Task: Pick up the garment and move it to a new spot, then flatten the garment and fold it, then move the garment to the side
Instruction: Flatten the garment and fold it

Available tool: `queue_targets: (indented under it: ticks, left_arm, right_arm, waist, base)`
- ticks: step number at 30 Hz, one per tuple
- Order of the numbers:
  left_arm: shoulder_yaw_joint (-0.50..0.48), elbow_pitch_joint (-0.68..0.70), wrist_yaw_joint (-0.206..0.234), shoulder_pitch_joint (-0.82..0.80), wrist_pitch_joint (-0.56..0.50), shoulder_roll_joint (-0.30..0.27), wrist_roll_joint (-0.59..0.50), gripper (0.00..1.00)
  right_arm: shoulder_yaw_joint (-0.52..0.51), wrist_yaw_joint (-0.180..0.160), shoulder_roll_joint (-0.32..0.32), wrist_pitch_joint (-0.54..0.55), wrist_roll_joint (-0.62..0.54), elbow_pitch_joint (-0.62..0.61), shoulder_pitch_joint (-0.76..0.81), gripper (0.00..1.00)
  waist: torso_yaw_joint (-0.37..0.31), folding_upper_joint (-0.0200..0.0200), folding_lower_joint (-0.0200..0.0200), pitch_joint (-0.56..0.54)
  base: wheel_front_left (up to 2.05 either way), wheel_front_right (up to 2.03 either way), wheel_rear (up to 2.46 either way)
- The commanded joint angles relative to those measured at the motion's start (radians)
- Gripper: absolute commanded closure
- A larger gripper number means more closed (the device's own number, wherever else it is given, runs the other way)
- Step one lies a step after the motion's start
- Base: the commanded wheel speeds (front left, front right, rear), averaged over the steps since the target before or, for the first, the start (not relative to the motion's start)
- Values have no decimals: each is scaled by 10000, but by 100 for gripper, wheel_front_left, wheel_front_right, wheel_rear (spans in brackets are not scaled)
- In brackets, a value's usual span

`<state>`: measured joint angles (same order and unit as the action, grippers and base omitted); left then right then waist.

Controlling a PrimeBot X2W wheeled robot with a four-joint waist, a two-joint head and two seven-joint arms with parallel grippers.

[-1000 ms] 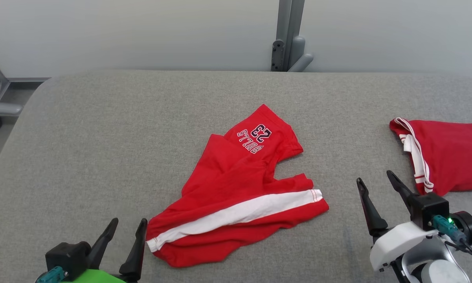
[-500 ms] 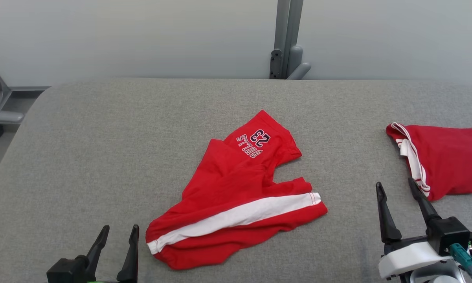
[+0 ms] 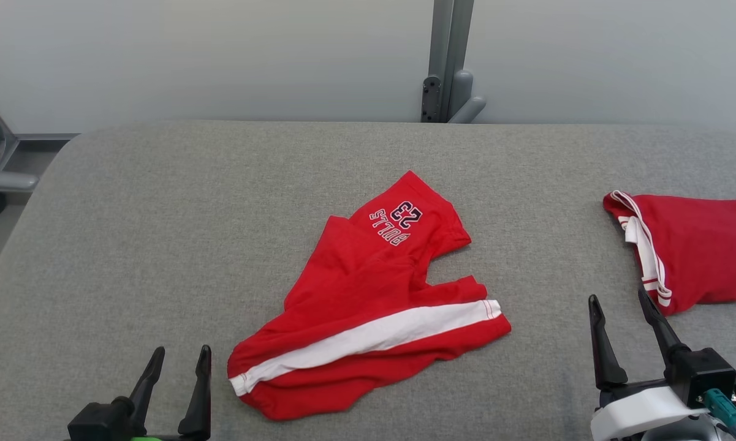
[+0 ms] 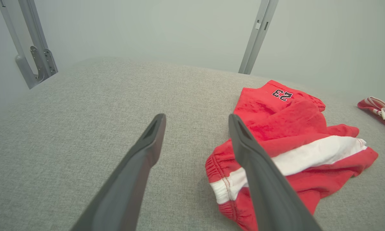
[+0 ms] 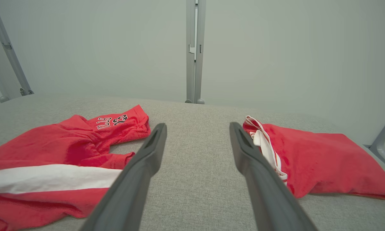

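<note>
As you look down from the head camera, a crumpled pair of red shorts [image 3: 368, 312] lies near the middle of a grey, fabric-covered table [image 3: 159, 214]. A broad white stripe [image 3: 368, 335] runs along the side of the shorts nearest you. The print "BULLS 23" reads upside down on the leg pointing away from you. The gathered waistband end sits toward the lower left.

Your left gripper [image 3: 182, 349] is at the lower left, just beside that waistband end, with a narrow strip of bare table between them. Its two dark fingers are spread apart and hold nothing.

Your right gripper [image 3: 617, 296] is at the lower right, fingers likewise parted and empty. It sits between the shorts and a second red garment [image 3: 698, 245] with white trim, which lies at the table's right edge, well apart from the shorts.

A grey metal post [image 3: 447, 55] rises behind the table's far edge against a pale wall [image 3: 220, 55].
</note>
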<state>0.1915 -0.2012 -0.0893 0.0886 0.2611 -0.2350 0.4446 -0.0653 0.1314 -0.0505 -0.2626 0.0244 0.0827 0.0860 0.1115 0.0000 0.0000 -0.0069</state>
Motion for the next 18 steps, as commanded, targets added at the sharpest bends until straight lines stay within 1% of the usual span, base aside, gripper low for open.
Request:
queue_targets:
  ticks: [1, 4, 6, 8, 10, 13, 18]
  left_arm:
    - [-84, -44, -95, 120, 48, 35, -89, 0]
    - [-41, -86, -204, 86, 48, 43, -183, 0]
    - [83, -209, -260, 89, 11, 7, -39, 0]
    - [283, -350, -339, 134, -426, 38, 396, 0]
    - [562, -429, -378, 161, -1103, 23, 875, 0]
    - [970, -554, -413, 30, -1971, -137, 1538, 0]
    - [1347, -798, -427, -497, -2395, -233, 2378, 0]
  right_arm:
    - [37, -16, -6, -26, -8, -26, -119, 0]
    - [130, -16, -6, -26, -46, -120, -207, 0]
    - [202, -16, -5, -25, -26, -180, -296, 0]
    - [279, -16, -7, -26, -37, -227, -383, 0]
    - [331, -16, -8, -25, -46, -244, -438, 0]
    - [429, -16, -6, -25, -92, -262, -559, 0]
    - [551, -16, -9, -27, -122, -398, -798, 0]
  waist:
    - [16, 0, 0, 3]
    - [57, 0, 0, 25]
    - [75, 0, 0, 40]
    - [92, 0, 0, 51]
    - [116, 0, 0, 87]
    - [146, 0, 0, 211]
    - [92, 0, 0, 664]
  base:
    - [0, 0, 0]
    - [0, 0, 0]
    - [0, 0, 0]
    - [0, 0, 0]
    - [0, 0, 0]
    - [0, 0, 0]
    - [0, 0, 0]
